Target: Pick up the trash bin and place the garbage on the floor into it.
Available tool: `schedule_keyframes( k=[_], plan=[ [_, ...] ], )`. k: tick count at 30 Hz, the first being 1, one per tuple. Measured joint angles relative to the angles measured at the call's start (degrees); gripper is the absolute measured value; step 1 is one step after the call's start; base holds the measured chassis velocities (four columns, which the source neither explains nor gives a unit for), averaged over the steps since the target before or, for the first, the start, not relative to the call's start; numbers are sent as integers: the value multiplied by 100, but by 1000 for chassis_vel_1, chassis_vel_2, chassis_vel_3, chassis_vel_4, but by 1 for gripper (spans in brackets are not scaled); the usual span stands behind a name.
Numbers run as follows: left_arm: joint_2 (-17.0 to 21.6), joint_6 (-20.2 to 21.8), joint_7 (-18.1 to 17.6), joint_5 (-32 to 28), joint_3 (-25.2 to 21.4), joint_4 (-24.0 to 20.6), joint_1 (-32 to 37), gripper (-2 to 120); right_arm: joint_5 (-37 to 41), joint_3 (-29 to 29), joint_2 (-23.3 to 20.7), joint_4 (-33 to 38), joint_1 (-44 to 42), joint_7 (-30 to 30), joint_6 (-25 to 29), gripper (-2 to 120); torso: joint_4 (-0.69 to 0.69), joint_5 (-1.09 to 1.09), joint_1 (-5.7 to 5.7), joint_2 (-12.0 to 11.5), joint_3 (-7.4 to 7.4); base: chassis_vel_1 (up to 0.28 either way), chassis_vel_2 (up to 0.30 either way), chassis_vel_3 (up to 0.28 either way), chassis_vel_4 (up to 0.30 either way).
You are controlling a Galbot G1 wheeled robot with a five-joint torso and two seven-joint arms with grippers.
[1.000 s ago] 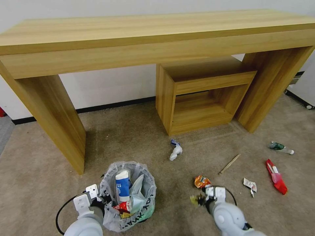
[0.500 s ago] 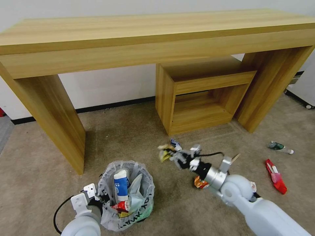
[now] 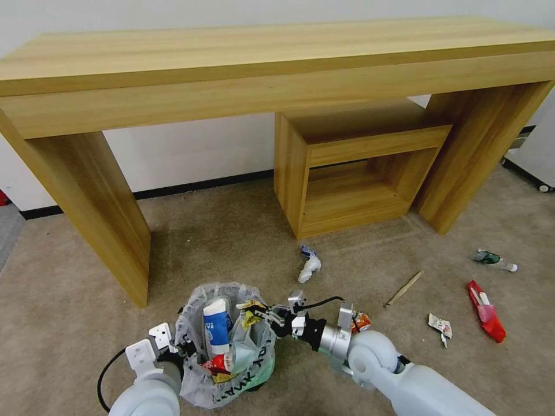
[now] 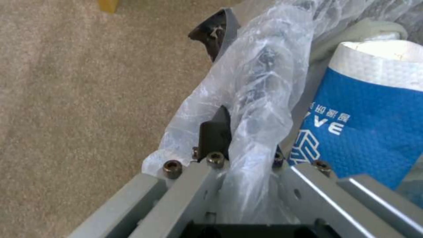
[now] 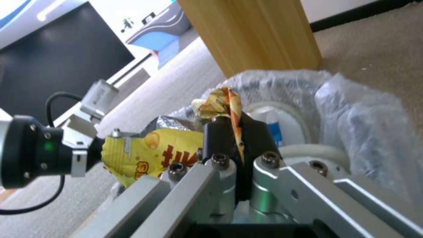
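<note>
The trash bin (image 3: 254, 358), black with a translucent lettered bag, stands on the beige carpet floor (image 3: 231, 248). My left gripper (image 3: 180, 350) is shut on its rim; in the left wrist view the gripper (image 4: 244, 132) pinches the bagged rim (image 4: 260, 82) beside a blue-white carton (image 4: 365, 122). My right gripper (image 3: 263, 315) hangs over the bin's opening, shut on a crumpled yellow wrapper (image 5: 145, 155). Garbage lies on the floor: a white tissue clump (image 3: 309, 267), an orange wrapper (image 3: 361, 319), a wooden stick (image 3: 404, 289), a small wrapper (image 3: 441, 326), a red wrapper (image 3: 487, 312) and a green-labelled bottle (image 3: 494, 260).
A long wooden desk (image 3: 260, 63) spans the back, its left leg (image 3: 98, 202) just behind the bin. A low open wooden shelf (image 3: 352, 173) sits under it to the right. Grey carpet (image 3: 8, 231) begins at the far left.
My right arm lifted from the floor by the orange wrapper, swung up and left with the yellow wrapper, and now holds it over the bin. The left gripper kept its hold on the rim.
</note>
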Motion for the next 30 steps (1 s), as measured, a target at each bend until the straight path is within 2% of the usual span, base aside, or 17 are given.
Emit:
schedule_keyframes(
  k=[3,6,8,10,11,12,13,15,16,19,20,21,28,30],
  plan=[
    [0,6,-41,-69,7,-84,-2,0,-54,14,15,-1,-31,-49,-59,0,0,0,0,0,0,0,0,0,0],
    [2,30,-59,-77,25,-114,-1,0,-98,36,11,2,-43,-45,-73,6,0,1,0,0,0,0,0,0,0],
    [-6,36,-66,-73,39,-118,10,0,-108,89,-1,20,-60,71,-124,18,0,0,0,0,0,0,0,0,0],
    [-9,37,-66,-71,41,-119,12,0,-108,93,-2,21,-62,104,-128,19,0,0,0,0,0,0,0,0,0],
    [-17,44,-66,-56,55,-120,18,0,-109,102,-1,27,-68,257,-152,25,0,0,0,0,0,0,0,0,0],
    [-17,44,-66,-56,55,-120,18,0,-109,102,-1,27,-68,257,-152,25,0,0,0,0,0,0,0,0,0],
    [-23,50,-63,-37,62,-122,25,0,-108,105,11,32,-70,394,-160,30,0,0,0,0,0,0,0,0,0],
    [-13,53,-44,11,69,-125,34,0,33,273,76,174,-87,696,-94,51,0,1,0,0,0,0,0,0,0],
    [-13,53,-44,11,69,-125,34,0,33,273,76,174,-87,696,-94,51,0,1,0,0,0,0,0,0,0],
    [-11,50,-26,52,71,-126,51,0,176,477,25,362,-122,821,-245,66,0,1,0,1,0,0,0,0,0],
    [-11,50,-26,52,71,-126,51,0,176,477,25,362,-122,821,-245,66,0,1,0,1,0,0,0,0,0],
    [-15,49,-23,64,74,-126,53,0,178,499,-6,383,-136,827,-268,71,0,-1,0,0,0,0,0,0,0],
    [-57,43,11,148,77,-126,96,0,136,360,-10,363,-136,891,-304,97,0,1,0,0,0,0,0,0,0],
    [-66,42,19,161,77,-126,107,0,141,340,-13,360,-116,911,-304,99,0,1,0,0,0,0,0,0,0]
  ],
)
